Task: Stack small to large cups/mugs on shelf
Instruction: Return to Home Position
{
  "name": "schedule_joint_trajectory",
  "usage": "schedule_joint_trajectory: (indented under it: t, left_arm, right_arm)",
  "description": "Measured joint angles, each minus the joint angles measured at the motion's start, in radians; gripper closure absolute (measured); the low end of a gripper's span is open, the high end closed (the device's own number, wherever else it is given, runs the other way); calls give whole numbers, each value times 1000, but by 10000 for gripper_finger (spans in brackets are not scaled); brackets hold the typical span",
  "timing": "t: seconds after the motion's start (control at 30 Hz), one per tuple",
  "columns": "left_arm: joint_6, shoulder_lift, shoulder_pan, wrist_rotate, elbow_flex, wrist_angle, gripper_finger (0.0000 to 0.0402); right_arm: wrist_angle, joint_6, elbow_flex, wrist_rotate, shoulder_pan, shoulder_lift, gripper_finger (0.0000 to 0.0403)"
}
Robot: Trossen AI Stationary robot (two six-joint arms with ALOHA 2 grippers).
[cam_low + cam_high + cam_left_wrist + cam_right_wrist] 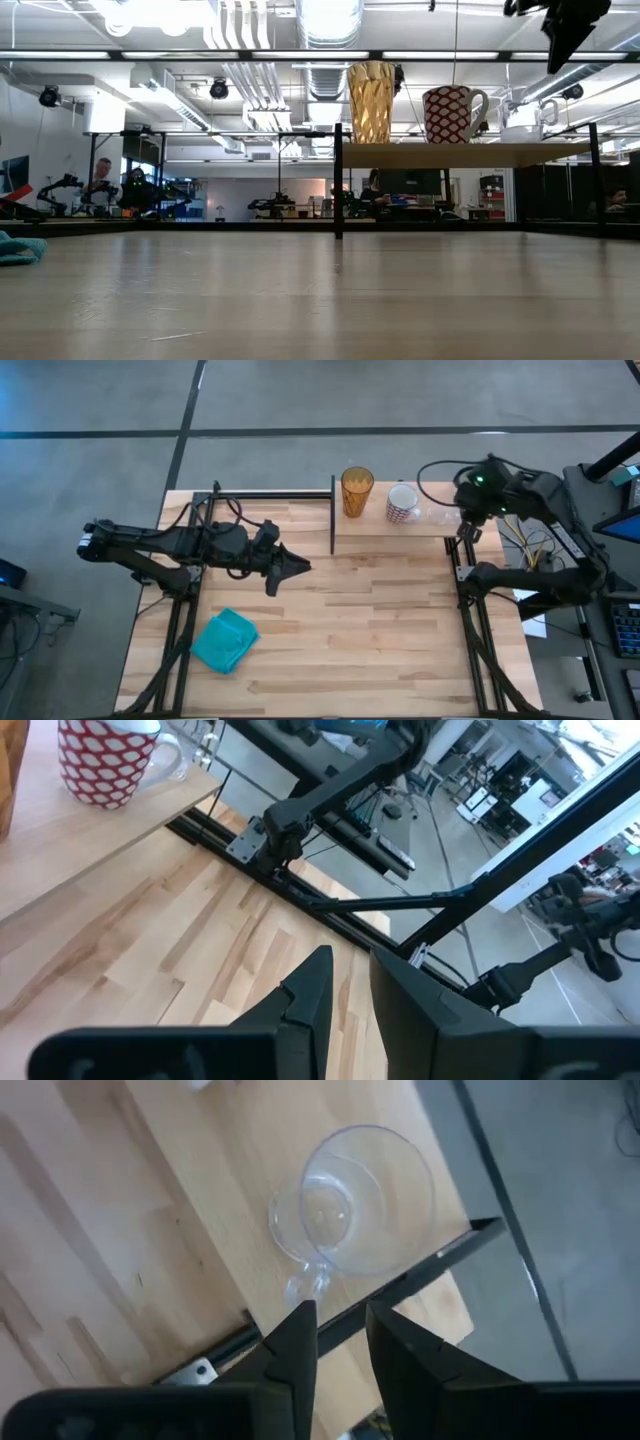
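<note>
The shelf (400,528) stands at the table's far right, a light-wood board on a black frame. On it, from left to right, stand the amber tumbler (357,492), the white mug with the reddish pattern (402,503) and the clear glass cup (440,515), each upright on its base. In the right wrist view the clear cup (350,1205) has its handle turned toward my right gripper (340,1315). That gripper hovers above the shelf's right end (467,532), fingers slightly apart, touching nothing. My left gripper (303,566) is slightly open and empty over the table's middle.
A teal cloth (225,640) lies crumpled near the table's front left. The shelf's black frame posts (333,515) stand at its corners. The three vessels show in a row on the board in the low view (460,155), with my right gripper (570,30) high above its right end.
</note>
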Motion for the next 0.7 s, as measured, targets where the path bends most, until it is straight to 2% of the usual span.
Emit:
schedule_joint_trajectory:
  t: [0.17,0.23,0.4,0.53,0.7]
  left_arm:
    - [0,-6,0,0,3,1,345]
    - [0,-13,0,0,2,5,345]
    - [0,-16,0,0,3,12,345]
    - [14,-23,0,-1,12,39,345]
    - [105,-40,0,-3,12,142,345]
  right_arm:
    - [1,144,0,-8,0,-89,318]
    - [7,186,0,-47,0,-123,323]
    - [116,280,0,-347,0,-223,335]
    - [287,483,0,-626,0,-302,341]
    - [468,636,0,-798,0,-401,344]
